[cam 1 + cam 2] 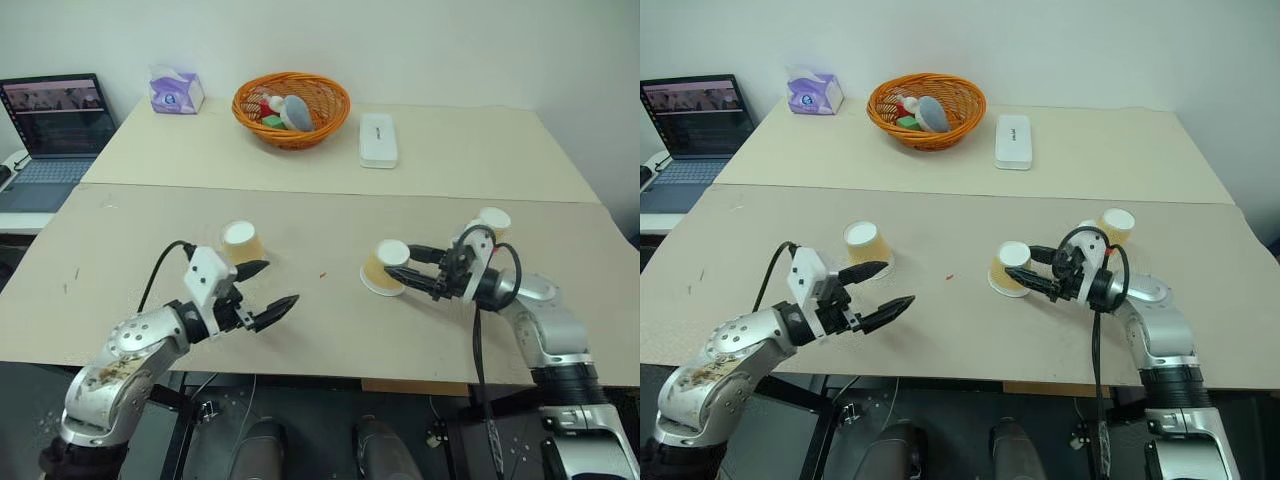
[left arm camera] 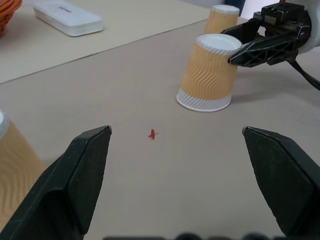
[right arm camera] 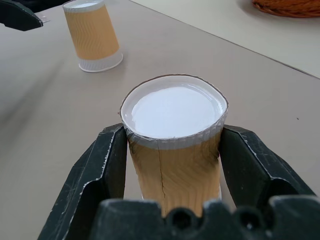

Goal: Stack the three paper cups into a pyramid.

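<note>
Three tan paper cups stand upside down on the near table. The left cup (image 1: 241,241) sits just beyond my left gripper (image 1: 280,283), which is open and empty, its upper finger close beside that cup. My right gripper (image 3: 172,132) is shut on the middle cup (image 1: 385,267). Its black fingers (image 3: 107,160) press both sides just under the white base, and the wall is dented. This cup's wide rim rests on the table and it leans slightly. The third cup (image 1: 492,222) stands behind my right wrist, apart from the others.
An orange wicker basket (image 1: 291,108) with small items, a white flat box (image 1: 378,139) and a purple tissue pack (image 1: 176,91) sit on the far table. A laptop (image 1: 55,125) is at the far left. A tiny red mark (image 2: 152,134) lies between the cups.
</note>
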Controlling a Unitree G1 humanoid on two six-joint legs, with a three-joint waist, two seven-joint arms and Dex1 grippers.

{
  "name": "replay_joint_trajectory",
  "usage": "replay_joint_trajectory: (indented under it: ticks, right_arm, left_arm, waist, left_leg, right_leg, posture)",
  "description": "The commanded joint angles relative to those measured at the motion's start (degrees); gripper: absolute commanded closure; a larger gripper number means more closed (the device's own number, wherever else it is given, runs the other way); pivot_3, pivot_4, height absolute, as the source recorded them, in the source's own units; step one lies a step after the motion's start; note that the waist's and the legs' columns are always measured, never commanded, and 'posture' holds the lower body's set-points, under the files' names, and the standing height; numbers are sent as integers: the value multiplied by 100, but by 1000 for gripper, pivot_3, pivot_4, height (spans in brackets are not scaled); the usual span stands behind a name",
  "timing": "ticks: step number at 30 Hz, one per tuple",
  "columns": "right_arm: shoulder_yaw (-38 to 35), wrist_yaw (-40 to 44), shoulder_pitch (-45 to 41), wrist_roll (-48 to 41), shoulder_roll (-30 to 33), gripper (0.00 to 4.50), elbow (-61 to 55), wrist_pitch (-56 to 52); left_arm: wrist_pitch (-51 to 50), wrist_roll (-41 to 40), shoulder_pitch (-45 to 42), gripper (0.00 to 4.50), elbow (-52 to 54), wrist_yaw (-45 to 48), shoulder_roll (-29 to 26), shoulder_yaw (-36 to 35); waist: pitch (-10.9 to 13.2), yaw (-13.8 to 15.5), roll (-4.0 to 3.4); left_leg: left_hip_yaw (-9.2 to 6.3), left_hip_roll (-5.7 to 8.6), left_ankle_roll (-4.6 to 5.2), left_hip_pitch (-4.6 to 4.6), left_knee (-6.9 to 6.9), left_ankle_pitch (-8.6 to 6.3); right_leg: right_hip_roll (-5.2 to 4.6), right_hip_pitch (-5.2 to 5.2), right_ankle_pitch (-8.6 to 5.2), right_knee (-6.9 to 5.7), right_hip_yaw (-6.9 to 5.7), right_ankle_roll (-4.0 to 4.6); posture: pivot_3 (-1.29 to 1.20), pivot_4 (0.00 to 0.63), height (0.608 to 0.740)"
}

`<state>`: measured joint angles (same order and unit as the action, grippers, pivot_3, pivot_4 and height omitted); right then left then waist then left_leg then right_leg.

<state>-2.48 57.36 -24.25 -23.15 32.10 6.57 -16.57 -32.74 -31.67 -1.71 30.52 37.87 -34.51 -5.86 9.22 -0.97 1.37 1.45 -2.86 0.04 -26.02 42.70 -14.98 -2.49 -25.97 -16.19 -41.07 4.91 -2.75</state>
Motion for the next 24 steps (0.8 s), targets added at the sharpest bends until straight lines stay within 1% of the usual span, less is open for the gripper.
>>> replay_joint_trajectory:
  ticks: [1, 5, 12, 19, 24]
  right_arm:
    - [11, 36, -319, 67, -106, 1717, 167, 291]
    - [189, 40, -934, 220, -443, 1717, 662, 535]
    - [593, 308, -1706, 402, -1071, 1717, 1407, 795]
    - [712, 589, -2071, 579, -1355, 1717, 2193, 1067]
    - [736, 722, -2261, 649, -1522, 1717, 2548, 1171]
  left_arm:
    - [157, 18, 270, 0, -95, 56, -46, -258]
    - [225, 51, 463, 0, -235, -25, 51, -352]
    - [263, 69, 633, 0, -39, -135, 158, -315]
    - [162, -97, 821, 0, 321, -264, 186, -403]
    - [123, -122, 853, 0, 556, -227, 123, -256]
  waist:
    - [0, -4, 0]
    - [0, -56, 0]
    - [1, -56, -1]
    - [1, -14, -1]
    - [1, -21, -1]
  left_leg:
    - [0, 0, 0, 0, 0, 0]
    - [1, -2, 0, 4, 0, 0]
    - [0, -2, 0, 1, -6, 0]
    - [1, -1, -2, -2, -3, 1]
    - [1, -2, -2, -3, -5, 1]
  right_leg:
    - [0, 0, 0, 0, 0, 0]
    - [1, -1, 1, -5, 0, 1]
    - [-1, -5, 1, -1, -2, 1]
    - [-4, -8, 1, -3, -3, 2]
    - [-4, -11, 1, -4, -3, 2]
  posture:
    - [0, 150, 675]
    - [0, 150, 675]
    - [0, 150, 675]
    - [0, 150, 675]
    - [0, 150, 675]
